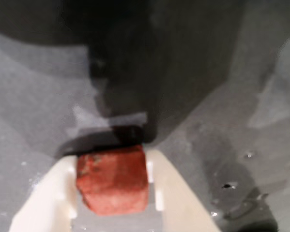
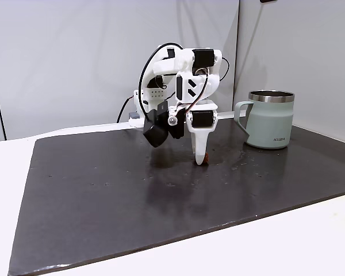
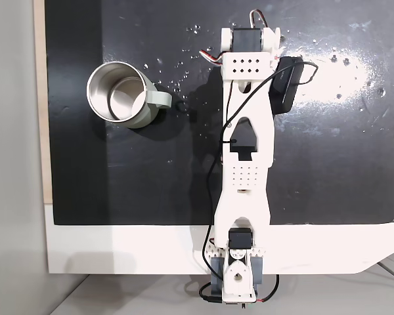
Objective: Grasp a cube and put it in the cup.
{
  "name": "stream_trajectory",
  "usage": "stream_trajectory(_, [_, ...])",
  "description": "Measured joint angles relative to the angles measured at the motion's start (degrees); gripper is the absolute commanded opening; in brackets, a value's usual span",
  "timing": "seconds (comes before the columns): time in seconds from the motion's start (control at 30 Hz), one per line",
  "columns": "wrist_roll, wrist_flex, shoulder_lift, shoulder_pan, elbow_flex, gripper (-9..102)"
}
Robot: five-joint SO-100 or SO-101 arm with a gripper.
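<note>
In the wrist view the reddish-brown cube sits squeezed between the two cream fingers of my gripper, touching both. In a fixed view the gripper points straight down at the dark mat, and the cube shows as a small red spot at its tip, at mat level. The sage-green cup stands upright to the right of the gripper, handle towards it, a clear gap between them. From above, the cup stands left of the arm, its steel inside bare.
A black mat covers the white table. A black camera block hangs off the wrist. Cables run from the arm's base at the table's near edge. Grey wall panels stand behind.
</note>
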State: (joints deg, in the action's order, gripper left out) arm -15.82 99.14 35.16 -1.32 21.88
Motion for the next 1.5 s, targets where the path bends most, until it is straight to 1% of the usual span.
stream_trajectory(0.27, [-0.4,0.8,1.8,0.0,0.0,7])
stream_trajectory(0.57, [-1.1,1.1,17.4,1.8,7.6,7])
stream_trajectory(0.83, [-2.0,-0.3,33.0,1.2,15.6,6])
stream_trajectory(1.13, [-2.1,-0.7,40.9,1.1,19.3,6])
stream_trajectory(1.27, [-1.3,-1.7,42.9,4.5,19.3,6])
stream_trajectory(1.5, [2.6,-4.3,45.4,15.8,19.3,6])
